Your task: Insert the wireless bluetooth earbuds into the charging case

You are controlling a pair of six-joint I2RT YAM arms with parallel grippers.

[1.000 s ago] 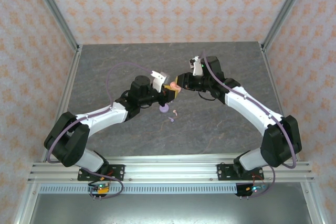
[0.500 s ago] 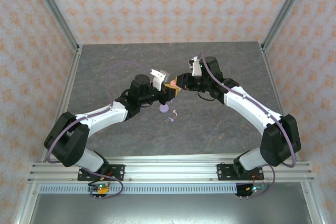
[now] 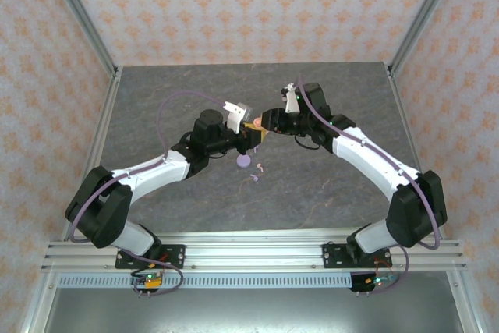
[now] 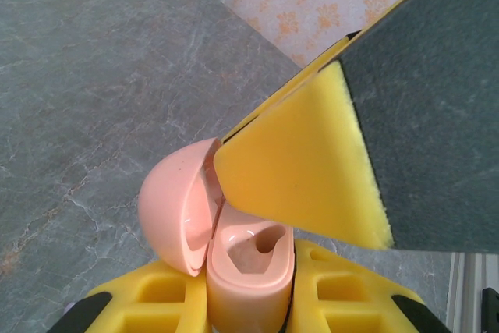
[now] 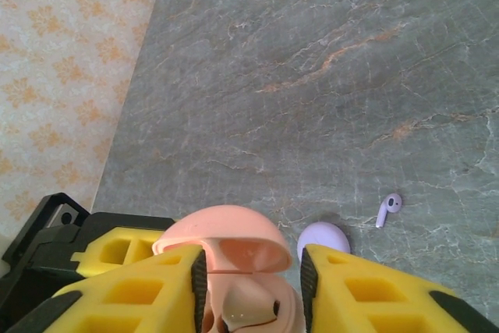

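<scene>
Left tool (image 4: 248, 302) tight on the open pink case (image 4: 178, 200); right tool (image 5: 251, 274) slightly apart, straddling that case.

light: bright, even | shadows: faint — soft-edged | focus: sharp overhead, nearest parts soft at wrists

Half the lavender case (image 5: 323, 238) hides behind the right claw (image 5: 251, 271); the pink case (image 4: 249, 267) is cut off at the left wrist view's bottom.

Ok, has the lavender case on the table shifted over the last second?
No. The lavender case sits at the same spot on the table, no nearer its front rail.
</scene>
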